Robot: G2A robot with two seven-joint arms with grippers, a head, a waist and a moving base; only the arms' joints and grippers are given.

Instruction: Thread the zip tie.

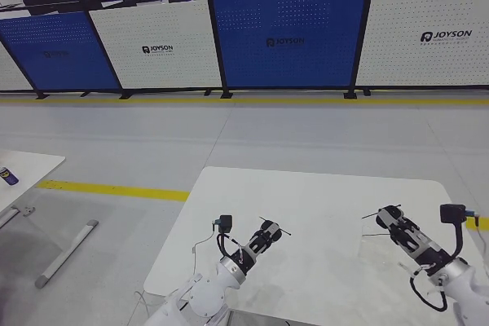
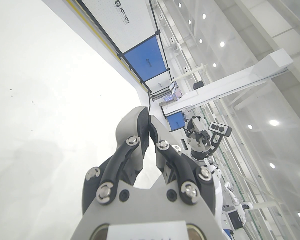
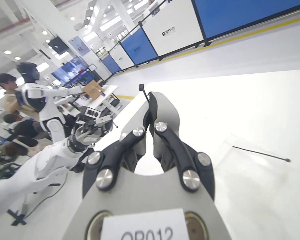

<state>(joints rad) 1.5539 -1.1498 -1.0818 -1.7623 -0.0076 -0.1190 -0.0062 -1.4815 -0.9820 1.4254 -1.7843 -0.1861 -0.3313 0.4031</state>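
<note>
My left gripper [image 1: 269, 234] [image 2: 148, 116] hovers over the front middle of the white table [image 1: 310, 191], shut on a thin black zip tie [image 1: 275, 227] that sticks out both sides of the fingers. My right gripper [image 1: 388, 217] [image 3: 150, 101] is at the table's right side, shut on another black zip tie [image 3: 144, 93]; its square head pokes out past the fingertips. A further zip tie [image 3: 262, 153] [image 1: 375, 235] lies flat on the table beside the right gripper. The two grippers are well apart. The left gripper [image 3: 100, 123] also appears in the right wrist view.
The table's near-left edge [image 1: 167, 253] drops to the floor. A second table with a blue can [image 1: 6, 174] stands at the far left. Blue and white fence panels [image 1: 289, 41] line the back, beyond a yellow floor line.
</note>
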